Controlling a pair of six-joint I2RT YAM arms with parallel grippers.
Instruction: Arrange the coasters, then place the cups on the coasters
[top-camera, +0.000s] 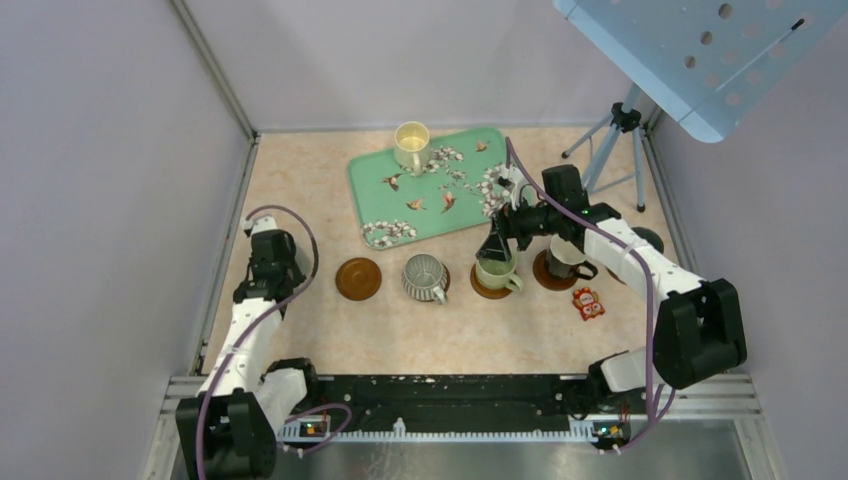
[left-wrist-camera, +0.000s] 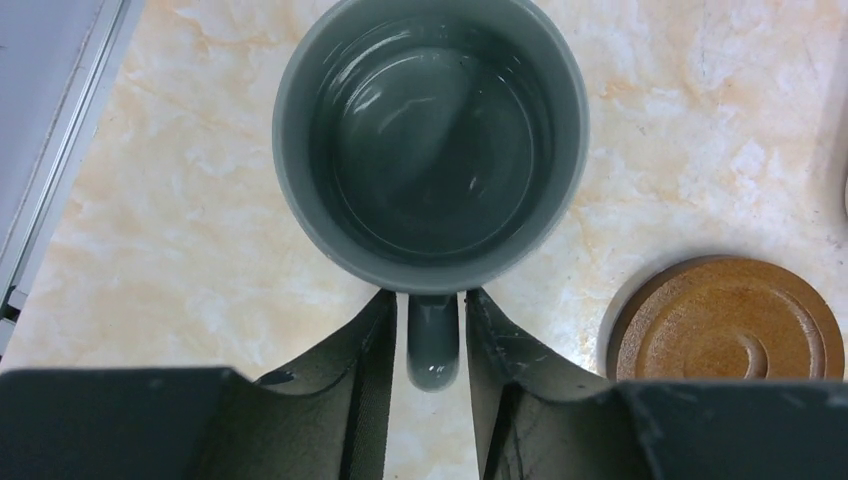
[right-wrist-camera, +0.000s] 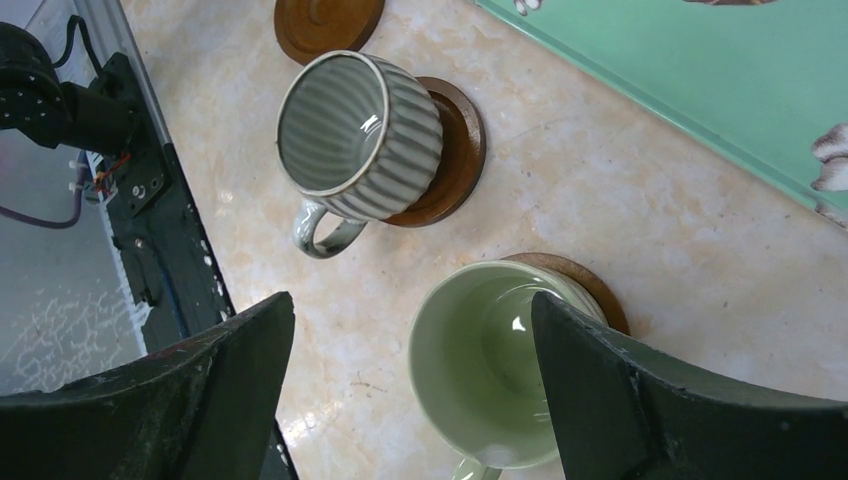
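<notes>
Left gripper: fingers drawn narrow, one on either side of the handle of the grey mug. Whether the pads bear on the handle or stand just off it cannot be told. The mug's bowl lies straight ahead of the fingertips, on bare table, not on a coaster.

An unoccupied coaster sits near, off the right finger. Judged step: carry this mug there. Recommend a firm pinch close to the mug wall, a level lift, and a set-down centred on the raised ring.

Right gripper: fingers spread wide, holding nothing, above the pale green mug, which rests on its own coaster.
</notes>
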